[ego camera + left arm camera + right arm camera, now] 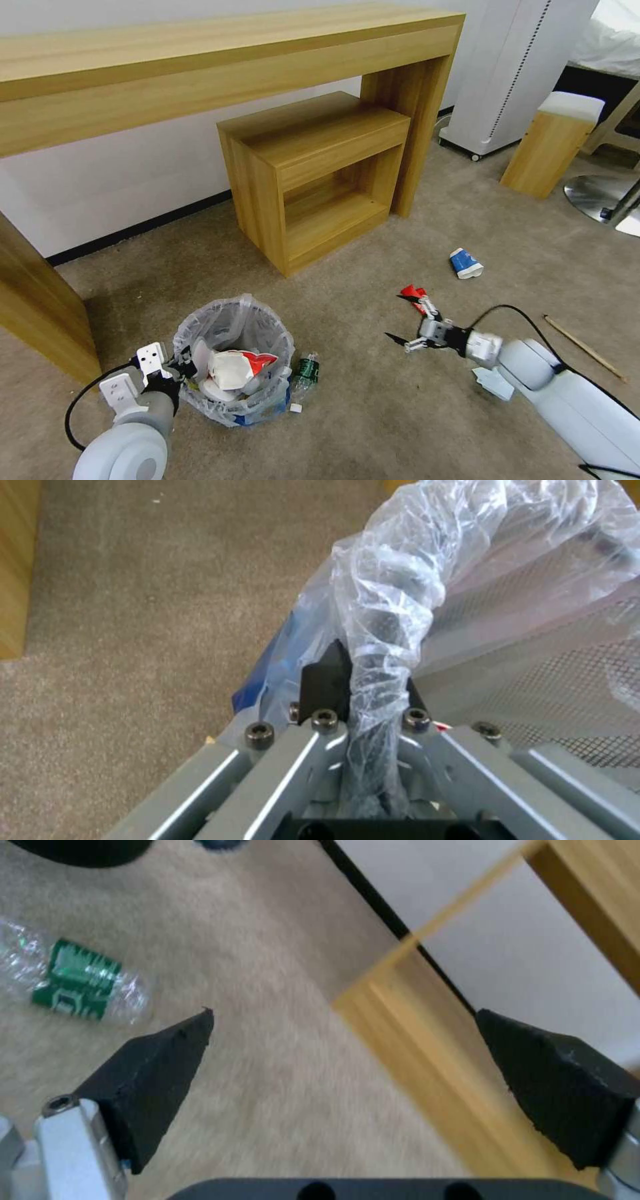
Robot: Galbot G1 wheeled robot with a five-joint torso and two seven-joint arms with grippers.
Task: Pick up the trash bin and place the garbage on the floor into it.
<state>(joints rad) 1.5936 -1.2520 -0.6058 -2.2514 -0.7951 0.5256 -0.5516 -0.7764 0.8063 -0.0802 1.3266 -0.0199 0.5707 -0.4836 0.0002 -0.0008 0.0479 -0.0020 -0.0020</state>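
The trash bin, round and lined with a crinkly clear bag, stands on the carpet floor with crushed cups inside. My left gripper is shut on its near rim; the left wrist view shows the left gripper pinching the bag-wrapped rim of the bin. My right gripper hovers open and empty well above the carpet, beside a red wrapper. A small bottle with a green label lies against the bin. In the right wrist view, that bottle lies beyond the open right gripper.
More garbage lies around: a blue-white cup, a wooden stick and a white tissue under my right arm. A wooden cabinet stands under the long desk. A white appliance, wooden stool and metal base stand at right.
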